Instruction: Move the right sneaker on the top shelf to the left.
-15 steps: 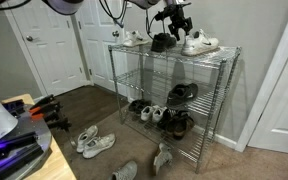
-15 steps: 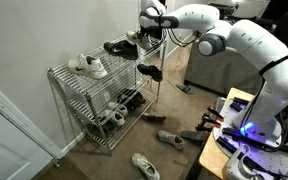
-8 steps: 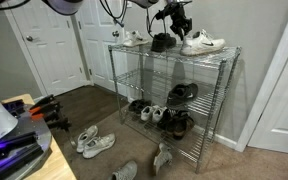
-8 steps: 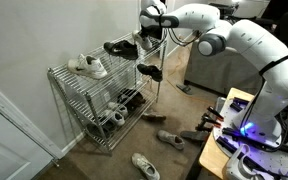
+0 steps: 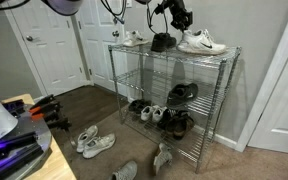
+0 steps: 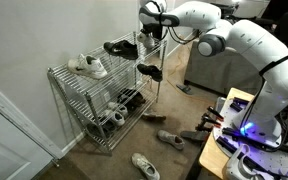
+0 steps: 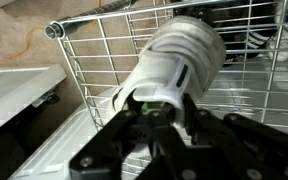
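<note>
The gripper (image 5: 179,16) has closed on the white sneaker (image 5: 202,42), which is lying at the upper-right end of the top shelf (image 5: 169,52). The fingers' spread is narrow. Lifting it high will probably spare the neighbouring black sneaker (image 5: 162,41).

1. The right sneaker (image 5: 201,41) is a white low-top with laces and a pale sole. In an exterior view it sits at the 3 o'clock end of the uppermost tier, lying lengthways with its toe toward 3 o'clock and its heel toward 9 o'clock. In the wrist view (image 7: 179,62) it fills the centre as a rounded white shape. Whether its sole touches the wires cannot be told.
2. The top shelf (image 5: 159,51) is a level tier of silver chrome wire. In the wrist view its grid (image 7: 89,60) spreads behind the sneaker from 9 to 3 o'clock.
</note>
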### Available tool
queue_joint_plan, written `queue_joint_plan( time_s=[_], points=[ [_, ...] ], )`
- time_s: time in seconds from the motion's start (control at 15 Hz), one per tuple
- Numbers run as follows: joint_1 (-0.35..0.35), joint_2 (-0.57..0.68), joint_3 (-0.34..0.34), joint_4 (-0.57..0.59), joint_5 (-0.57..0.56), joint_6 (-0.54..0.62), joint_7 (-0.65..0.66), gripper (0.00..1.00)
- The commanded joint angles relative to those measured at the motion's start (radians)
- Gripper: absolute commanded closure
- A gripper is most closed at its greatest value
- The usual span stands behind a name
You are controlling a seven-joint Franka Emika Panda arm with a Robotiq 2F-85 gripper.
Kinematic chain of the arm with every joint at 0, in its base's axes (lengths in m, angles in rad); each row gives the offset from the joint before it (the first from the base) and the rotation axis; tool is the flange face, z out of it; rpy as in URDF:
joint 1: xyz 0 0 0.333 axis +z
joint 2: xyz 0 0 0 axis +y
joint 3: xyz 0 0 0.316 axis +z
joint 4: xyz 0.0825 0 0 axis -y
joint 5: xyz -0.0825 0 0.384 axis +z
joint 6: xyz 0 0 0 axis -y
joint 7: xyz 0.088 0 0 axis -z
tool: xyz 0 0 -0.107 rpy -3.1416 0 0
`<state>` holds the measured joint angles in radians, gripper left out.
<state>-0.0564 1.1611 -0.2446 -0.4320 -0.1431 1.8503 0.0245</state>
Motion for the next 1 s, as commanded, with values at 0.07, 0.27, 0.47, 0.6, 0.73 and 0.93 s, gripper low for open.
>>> queue_joint_plan(
  time_s=[0.07,0.27,0.47,0.6,0.73,0.93],
  points=[
    [0.051,-0.071,-0.048,0.014,-0.064,-0.088,-0.031,0.94],
    [0.078,-0.082,-0.067,0.018,-0.078,-0.092,-0.035,0.94],
    [0.092,-0.089,-0.072,0.014,-0.073,-0.096,-0.038,0.95],
    [0.089,-0.102,-0.055,0.007,-0.049,-0.107,-0.038,0.95],
    [0.086,-0.110,-0.043,0.014,-0.037,-0.091,-0.031,0.95],
    [0.103,-0.121,-0.045,0.031,-0.047,-0.077,-0.027,0.95]
  ],
)
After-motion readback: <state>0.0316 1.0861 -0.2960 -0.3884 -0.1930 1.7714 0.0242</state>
